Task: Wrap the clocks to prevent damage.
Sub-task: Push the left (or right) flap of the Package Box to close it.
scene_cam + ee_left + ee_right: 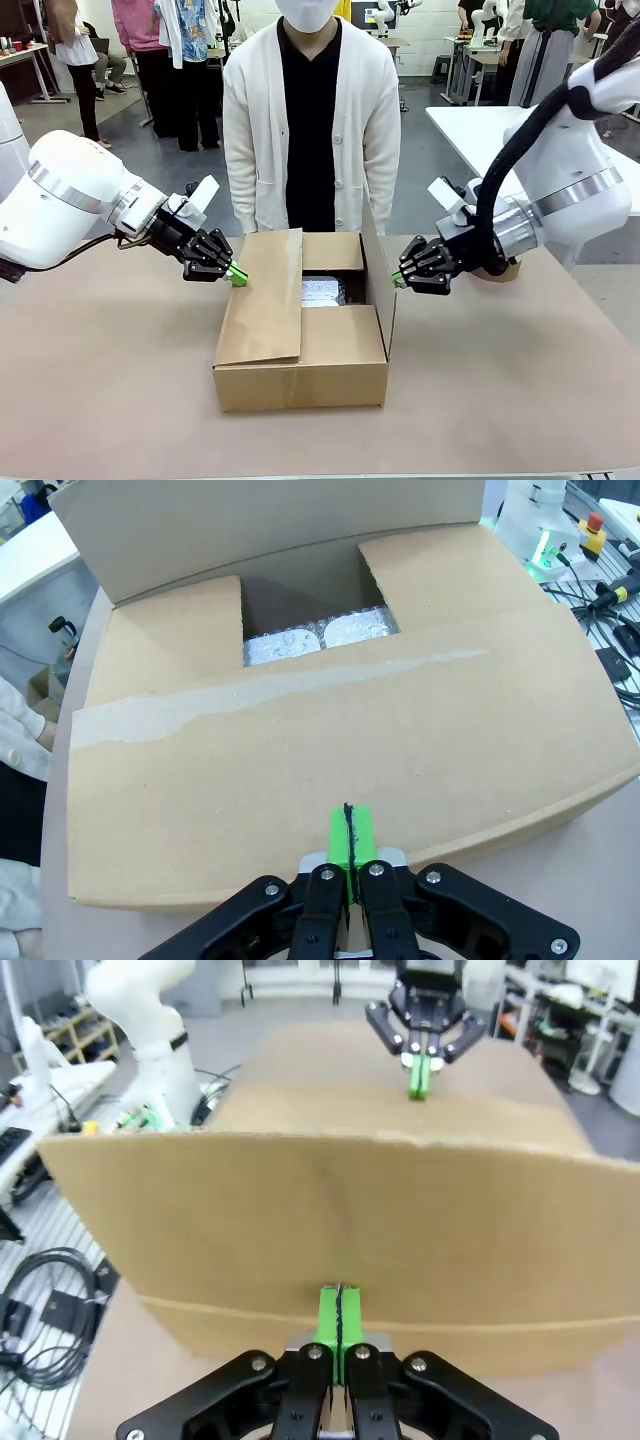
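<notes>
Cardboard box (300, 372) stands on the tabletop (100, 400), partly closed. Clocks (322, 291) lie inside the box as whitish, crinkly wrapped bundles, visible through the gap between the box's near and far end flaps, both of which are folded inward. Left flap (265, 300) of the box is folded down over the box's left half, lying at a slant; a pale strip of tape residue runs along it in the left wrist view. Left gripper (237, 275) is clenched, green pads pressed together with nothing between them, its tips at the outer edge of that left flap. Right flap (380, 285) of the box stands upright. Right gripper (398, 279) is likewise clenched and empty, its tips at the outer face of the right flap, low down. A person (310, 130) in a white cardigan stands just beyond the box's far side, arms down.
</notes>
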You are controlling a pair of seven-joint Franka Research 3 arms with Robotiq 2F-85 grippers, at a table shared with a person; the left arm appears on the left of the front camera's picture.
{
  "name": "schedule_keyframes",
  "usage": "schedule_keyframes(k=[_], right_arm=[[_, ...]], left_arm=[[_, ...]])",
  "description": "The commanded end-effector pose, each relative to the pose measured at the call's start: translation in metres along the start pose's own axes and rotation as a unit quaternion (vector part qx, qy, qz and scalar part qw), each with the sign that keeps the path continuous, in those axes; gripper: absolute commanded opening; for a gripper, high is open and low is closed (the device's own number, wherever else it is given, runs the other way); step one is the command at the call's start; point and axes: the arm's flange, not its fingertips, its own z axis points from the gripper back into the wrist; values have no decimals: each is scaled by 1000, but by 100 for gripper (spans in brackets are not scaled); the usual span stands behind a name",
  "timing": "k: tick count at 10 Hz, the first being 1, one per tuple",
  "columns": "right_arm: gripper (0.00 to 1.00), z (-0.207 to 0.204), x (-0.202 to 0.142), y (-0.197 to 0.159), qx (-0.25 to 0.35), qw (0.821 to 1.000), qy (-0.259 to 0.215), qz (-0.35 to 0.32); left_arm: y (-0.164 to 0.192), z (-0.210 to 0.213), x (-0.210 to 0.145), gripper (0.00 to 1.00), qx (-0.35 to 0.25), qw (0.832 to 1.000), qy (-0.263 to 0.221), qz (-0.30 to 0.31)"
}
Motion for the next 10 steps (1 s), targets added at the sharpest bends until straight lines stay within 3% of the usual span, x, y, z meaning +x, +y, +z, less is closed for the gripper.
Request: schedule_keyframes(k=[1, 6, 10], right_arm=[[1, -18, 7, -17, -12, 1000, 10, -17], [1, -42, 6, -29, 1, 1000, 25, -19], [1, -46, -16, -28, 6, 998, 53, -36]], left_arm=[[0, -5, -3, 0, -2, 1000, 3, -5], [0, -5, -3, 0, -2, 1000, 3, -5], [0, -5, -3, 0, -2, 1000, 3, -5]])
